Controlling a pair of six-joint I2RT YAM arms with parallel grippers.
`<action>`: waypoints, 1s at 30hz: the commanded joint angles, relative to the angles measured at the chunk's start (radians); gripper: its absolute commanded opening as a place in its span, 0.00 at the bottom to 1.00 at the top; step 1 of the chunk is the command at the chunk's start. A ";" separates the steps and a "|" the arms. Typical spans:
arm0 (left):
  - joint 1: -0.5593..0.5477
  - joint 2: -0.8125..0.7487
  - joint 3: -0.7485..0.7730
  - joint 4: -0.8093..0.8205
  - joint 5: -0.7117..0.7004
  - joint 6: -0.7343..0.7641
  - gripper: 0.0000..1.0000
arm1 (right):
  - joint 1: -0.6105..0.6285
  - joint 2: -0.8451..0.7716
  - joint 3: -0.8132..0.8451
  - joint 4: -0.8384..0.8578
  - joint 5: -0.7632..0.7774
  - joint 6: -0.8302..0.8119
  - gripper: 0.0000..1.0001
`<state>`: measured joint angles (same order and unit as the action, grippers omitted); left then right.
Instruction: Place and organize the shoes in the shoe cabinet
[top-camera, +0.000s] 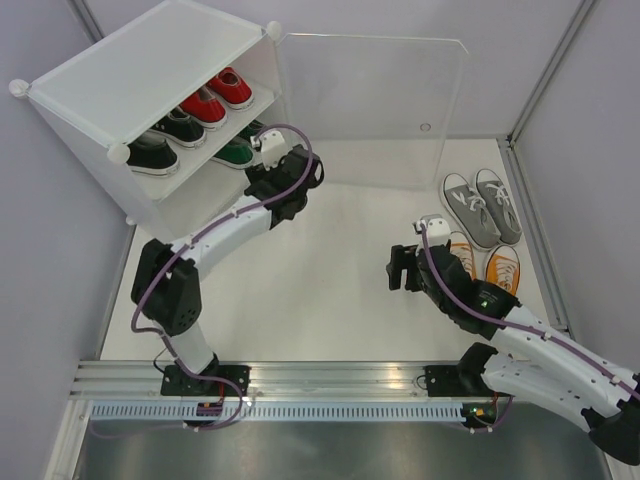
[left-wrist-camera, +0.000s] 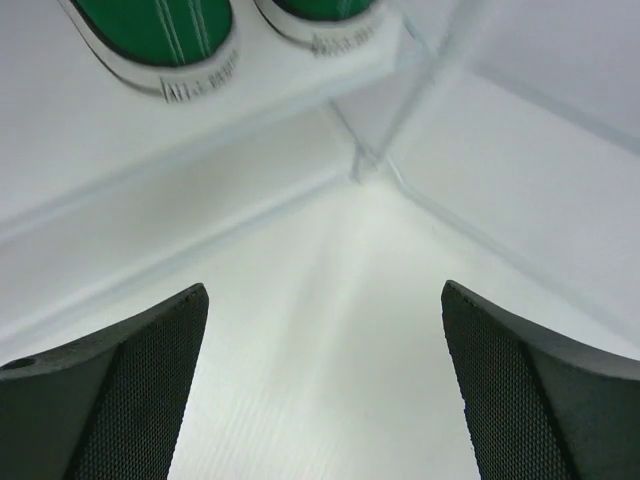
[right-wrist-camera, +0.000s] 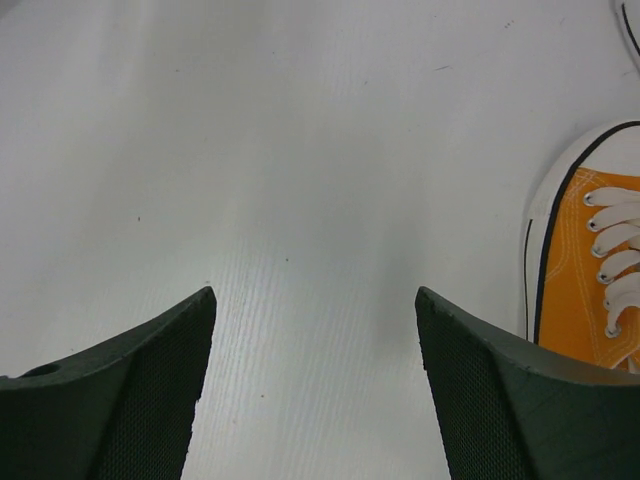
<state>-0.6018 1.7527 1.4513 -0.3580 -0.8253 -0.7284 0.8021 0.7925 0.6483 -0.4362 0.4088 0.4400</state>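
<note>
The white shoe cabinet (top-camera: 140, 70) stands at the back left with its clear door (top-camera: 370, 110) swung open. A red pair (top-camera: 218, 97) and a black pair (top-camera: 165, 138) sit on its upper shelf. A green pair (top-camera: 238, 148) sits on the shelf below, and its heels (left-wrist-camera: 160, 35) show at the top of the left wrist view. My left gripper (top-camera: 290, 170) (left-wrist-camera: 325, 288) hangs open and empty just in front of the green pair. The grey pair (top-camera: 482, 205) and the orange pair (top-camera: 488, 262) lie on the table at the right. Left of an orange shoe (right-wrist-camera: 590, 270), my right gripper (top-camera: 403, 268) (right-wrist-camera: 314, 292) is open and empty.
White walls close in the table on the left, back and right. An aluminium rail (top-camera: 330, 380) carrying both arm bases runs along the near edge. The open door stands upright across the back middle of the table.
</note>
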 joint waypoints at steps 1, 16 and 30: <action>-0.081 -0.149 -0.072 -0.078 0.129 -0.040 1.00 | 0.005 0.040 0.091 -0.091 0.126 0.058 0.85; -0.115 -0.642 -0.512 -0.219 0.821 0.230 1.00 | -0.314 0.119 0.079 -0.365 0.203 0.287 0.89; -0.115 -0.832 -0.674 -0.153 0.678 0.377 0.99 | -0.613 0.247 -0.024 -0.165 -0.028 0.263 0.68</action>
<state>-0.7158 0.9432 0.7719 -0.5594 -0.1032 -0.4122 0.2085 1.0134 0.6483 -0.6815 0.4305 0.7025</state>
